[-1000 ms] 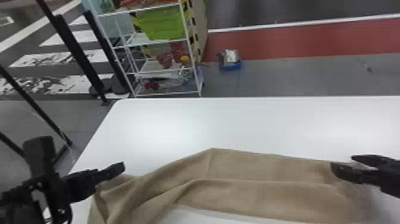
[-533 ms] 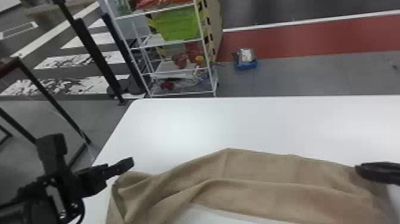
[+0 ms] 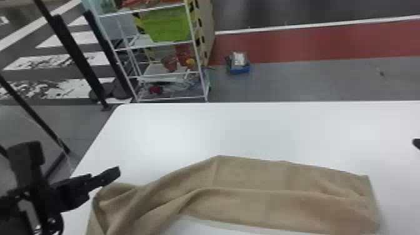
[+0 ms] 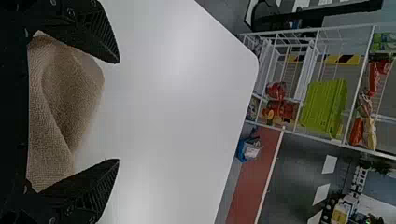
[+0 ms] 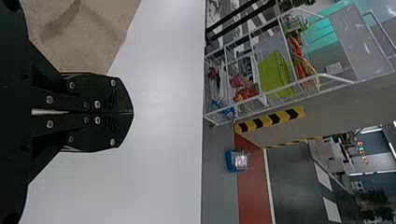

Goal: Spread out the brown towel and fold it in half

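- Judge spreading as the step in hand: see brown towel (image 3: 250, 175) lying on white table (image 3: 265, 131) from seven to five o'clock in the head view, creased lengthwise and rucked at seven.
- Find left gripper (image 4: 116, 111) at eight o'clock, fingers parted around loose towel, apparently gripping none of it.
- Find right gripper (image 5: 131, 113) at three o'clock, fingers pressed together on nothing, apart from the towel.
- Next, probably pinch the rucked end at seven, open the right fingers, catch the end at four, then draw the layers apart before folding in half.
- Beyond the table, note green crate (image 3: 168, 25) at eleven, on white rack (image 3: 172, 99); cannot tell its contents.
- Note also blue box (image 3: 240, 69) on the floor at one, holding whitish item (image 3: 238, 58).
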Available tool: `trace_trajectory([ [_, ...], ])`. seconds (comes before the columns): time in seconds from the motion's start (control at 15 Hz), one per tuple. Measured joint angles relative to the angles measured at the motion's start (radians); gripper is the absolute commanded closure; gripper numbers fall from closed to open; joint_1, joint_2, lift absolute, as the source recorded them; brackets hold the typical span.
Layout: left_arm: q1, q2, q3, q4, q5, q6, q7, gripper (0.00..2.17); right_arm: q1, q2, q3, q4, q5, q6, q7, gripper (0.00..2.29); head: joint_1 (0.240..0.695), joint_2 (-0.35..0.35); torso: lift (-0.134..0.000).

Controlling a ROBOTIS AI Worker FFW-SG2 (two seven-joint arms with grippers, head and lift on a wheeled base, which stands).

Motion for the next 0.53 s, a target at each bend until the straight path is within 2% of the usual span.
trace_trajectory([
  [0.07, -0.001, 0.000, -0.001, 0.001, 0.000, -0.004, 0.001, 0.15, 0.004, -0.006, -0.017, 0.012, 0.009, 0.005, 0.002, 0.24, 0.695, 0.174, -0.124],
  [0.13, -0.003, 0.000, -0.005, 0.001, 0.000, -0.004, 0.002, 0.15, 0.012, -0.013, -0.015, 0.018, 0.026, 0.012, 0.011, 0.00, 0.695, 0.159, -0.124],
  [0.33, -0.004, -0.003, -0.027, -0.002, -0.009, -0.003, 0.004, 0.15, 0.033, -0.020, 0.075, 0.033, 0.102, 0.020, 0.039, 0.04, 0.695, 0.175, -0.124],
  [0.53, 0.001, -0.005, -0.033, -0.002, -0.012, -0.005, 0.004, 0.15, 0.078, 0.007, 0.229, 0.045, 0.223, -0.096, -0.016, 0.09, 0.695, 0.232, -0.124],
])
